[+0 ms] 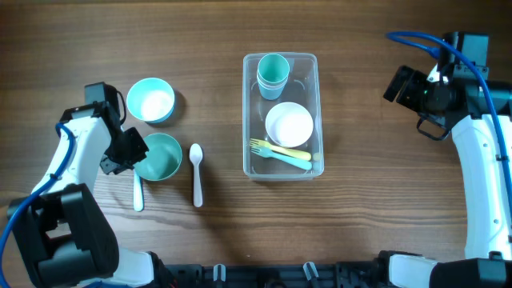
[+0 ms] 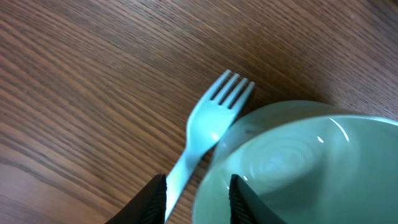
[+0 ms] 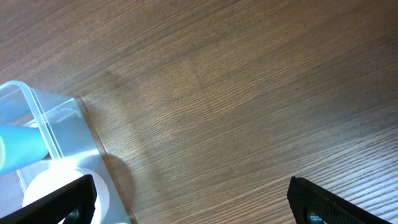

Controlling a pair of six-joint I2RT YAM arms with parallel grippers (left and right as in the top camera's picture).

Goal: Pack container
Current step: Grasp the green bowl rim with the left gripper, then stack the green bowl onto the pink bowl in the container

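Tabletop: dark wood grain; it carries every item listed below.
Container: clear plastic bin with rounded corners, upright, right of centre on the tabletop, well apart from both arms.
Container contents: stacked teal cups at the far end; white bowl in the middle; yellow fork and blue fork lying side by side at the near end.
Items outside the container: all lie to its left. Light blue bowl sits farthest back. Green bowl sits just nearer. White spoon lies just right of the green bowl, apart from it.
Loose fork: pale blue, flat on the tabletop along the green bowl's left side, tines clear of the rim. Contact with the bowl cannot be determined.
Left end effector: fingers apart, low over the green bowl's left edge. One finger is inside the bowl and the other outside. The rim and the loose fork's handle lie in the gap. Contact with the rim cannot be made out.
Right end effector: fingers spread wide, empty, over bare tabletop at the far right. Its camera catches one corner of the container at the left edge of view.
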